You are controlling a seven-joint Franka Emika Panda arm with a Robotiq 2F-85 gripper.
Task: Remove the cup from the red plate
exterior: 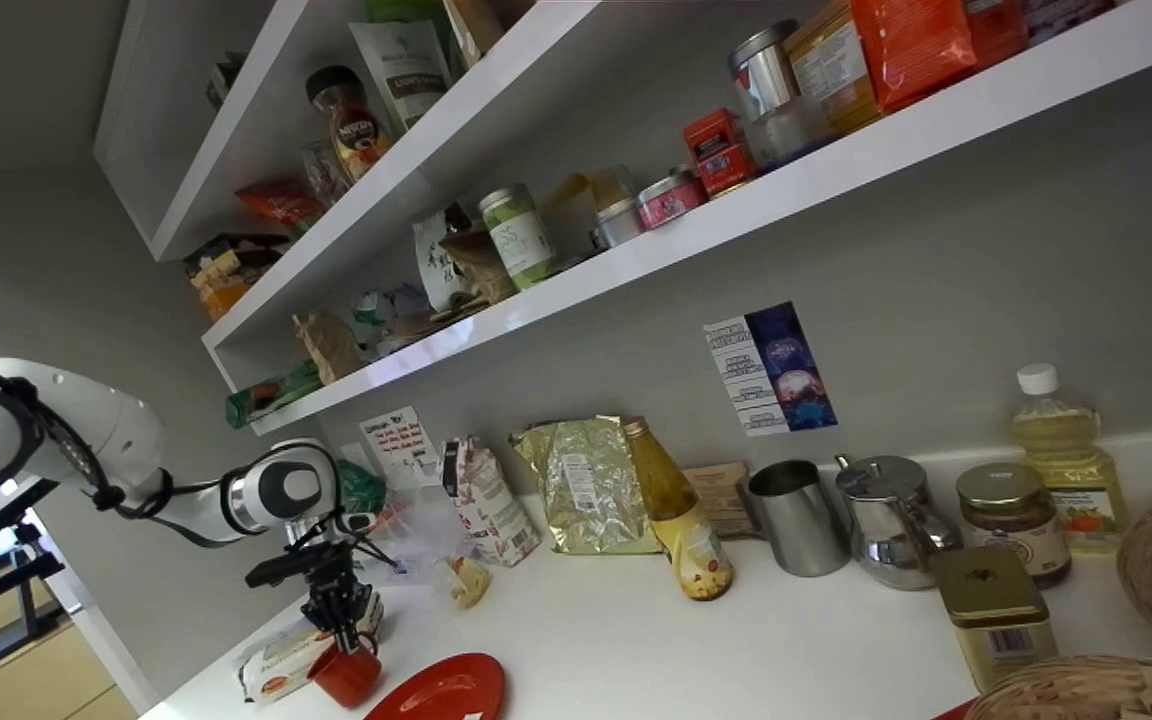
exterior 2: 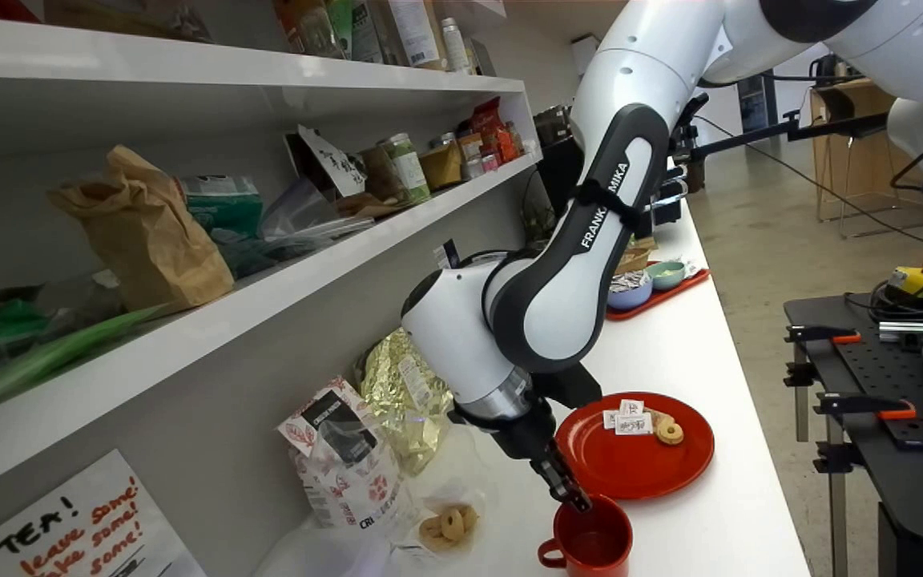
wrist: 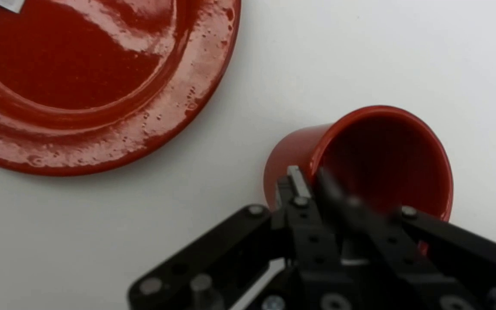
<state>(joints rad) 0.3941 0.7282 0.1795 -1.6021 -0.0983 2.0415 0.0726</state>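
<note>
The red cup (exterior 2: 596,535) stands on the white counter, apart from the red plate (exterior 2: 630,473). It also shows in an exterior view (exterior: 348,676) and in the wrist view (wrist: 392,168), with its mouth towards the camera. The plate's near rim fills the upper left of the wrist view (wrist: 114,150). My gripper (wrist: 312,176) is at the cup's rim. One finger is outside the wall and the other inside the mouth. The inner finger is blurred, so I cannot tell whether the jaws press on the wall. The gripper also shows above the cup in both exterior views (exterior 2: 578,501) (exterior: 348,645).
White packets (exterior 2: 631,417) and ring biscuits (exterior 2: 667,430) lie on the plate. A long white package (exterior: 286,660) is by the cup. A bag of biscuits (exterior 2: 447,529), a flour bag (exterior 2: 345,457) and a gold foil bag (exterior 2: 407,401) stand along the wall. Shelves (exterior: 496,320) overhang the counter.
</note>
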